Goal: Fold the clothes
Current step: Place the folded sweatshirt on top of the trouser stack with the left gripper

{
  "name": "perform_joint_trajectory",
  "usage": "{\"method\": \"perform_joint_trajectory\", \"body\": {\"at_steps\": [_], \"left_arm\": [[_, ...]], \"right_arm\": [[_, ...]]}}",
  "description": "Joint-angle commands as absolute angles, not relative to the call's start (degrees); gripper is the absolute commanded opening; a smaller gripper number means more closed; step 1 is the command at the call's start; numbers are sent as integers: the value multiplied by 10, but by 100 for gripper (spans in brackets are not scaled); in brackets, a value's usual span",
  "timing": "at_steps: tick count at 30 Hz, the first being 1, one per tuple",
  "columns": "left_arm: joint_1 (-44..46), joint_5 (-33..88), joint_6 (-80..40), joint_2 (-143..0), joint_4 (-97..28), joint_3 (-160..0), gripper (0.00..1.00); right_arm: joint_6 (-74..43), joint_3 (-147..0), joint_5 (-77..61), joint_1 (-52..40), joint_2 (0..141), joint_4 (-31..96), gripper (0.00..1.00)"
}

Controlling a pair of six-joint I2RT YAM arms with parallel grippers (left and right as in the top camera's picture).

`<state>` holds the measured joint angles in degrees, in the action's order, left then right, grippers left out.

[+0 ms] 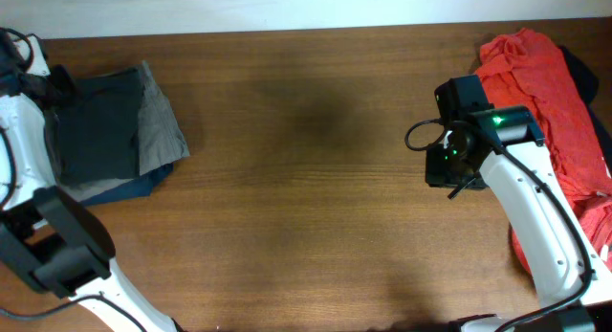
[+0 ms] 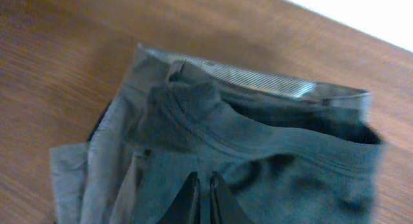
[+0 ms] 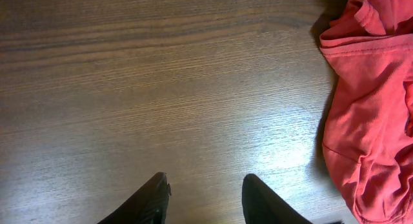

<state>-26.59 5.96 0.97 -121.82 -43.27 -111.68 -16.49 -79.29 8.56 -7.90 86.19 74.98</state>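
Overhead, the dark charcoal trousers (image 1: 96,126) are seen folded at the far left of the table (image 1: 316,179), stacked on grey-khaki trousers (image 1: 161,126) and a navy garment (image 1: 134,187). A crumpled red garment (image 1: 535,83) is heaped at the right. Only the left wrist view reveals the khaki pair's striped waistband lining (image 2: 258,82) and the left gripper (image 2: 205,185) closed together over soft charcoal fabric. From the right wrist, the right gripper (image 3: 206,182) is shown parted and empty over grained wood.
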Motion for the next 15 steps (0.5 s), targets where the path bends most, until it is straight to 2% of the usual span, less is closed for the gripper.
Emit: {"method": "perform_joint_trajectory", "body": {"at_steps": [1, 4, 9, 15], "left_arm": [[-268, 55, 7, -1260, -416, -1107, 7], [-268, 55, 6, -1273, -386, -1107, 8], [-268, 55, 6, -1295, -265, -1107, 8], [-268, 57, 6, -1331, -240, -1107, 8]], "right_arm": [[-167, -797, 97, -75, 860, 751, 42], [-167, -797, 97, -75, 860, 751, 42], [-168, -797, 97, -75, 860, 751, 42], [-168, -797, 97, -75, 860, 755, 42]]}}
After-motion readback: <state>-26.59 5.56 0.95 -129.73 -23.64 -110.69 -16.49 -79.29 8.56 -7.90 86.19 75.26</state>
